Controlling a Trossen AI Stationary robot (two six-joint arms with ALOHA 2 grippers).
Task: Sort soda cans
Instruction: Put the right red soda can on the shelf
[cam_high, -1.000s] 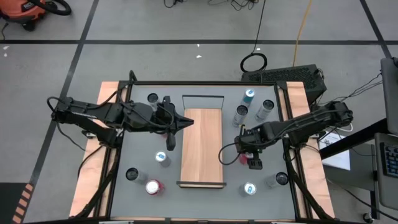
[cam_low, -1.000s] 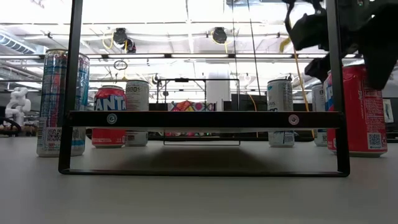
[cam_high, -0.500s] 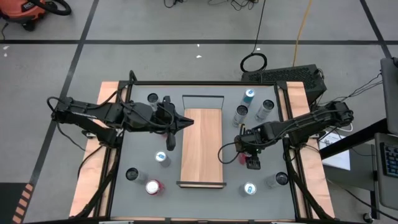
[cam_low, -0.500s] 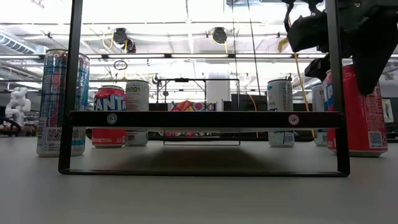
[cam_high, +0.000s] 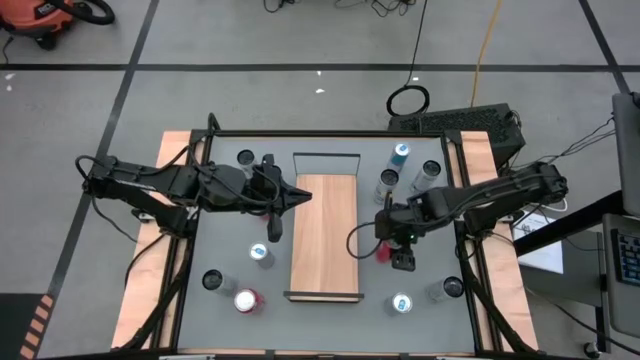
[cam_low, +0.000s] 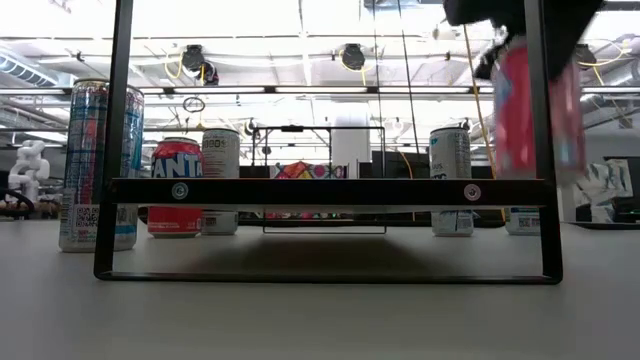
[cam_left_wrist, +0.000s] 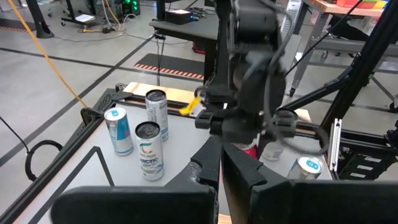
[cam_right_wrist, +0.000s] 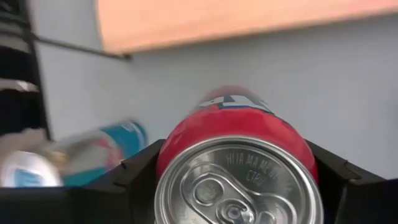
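Observation:
My right gripper (cam_high: 388, 250) is shut on a red soda can (cam_high: 383, 252) with a silver top, just right of the wooden board (cam_high: 325, 235). In the low view the can (cam_low: 520, 110) hangs above the table. My left gripper (cam_high: 305, 196) hovers shut and empty over the board's left edge. Other soda cans stand upright on their bases. At the far right are a blue one (cam_high: 401, 153) and two silver-grey ones (cam_high: 388, 181). A blue one (cam_high: 260, 254) and a red one (cam_high: 246, 300) stand at the near left. My right gripper pinches the red can's side wall just below its top rim (cam_right_wrist: 186, 146), one finger (cam_right_wrist: 134, 171) on each side. The fingers come from above, slanting down. The can is lifted clear of the table and hangs roughly upright, silver top (cam_right_wrist: 239, 186) up.
The board lies in a black wire frame (cam_high: 325, 155) down the table's middle. A blue can (cam_high: 401, 303) and a silver-grey can (cam_high: 450, 289) stand near the front right edge. More silver-grey cans stand at the far left (cam_high: 246, 158) and near left (cam_high: 212, 281).
My right gripper has shut on the red can where it stood on the table. It then rose and carried the can clear of the surface, a little toward the board. The can stays roughly upright.

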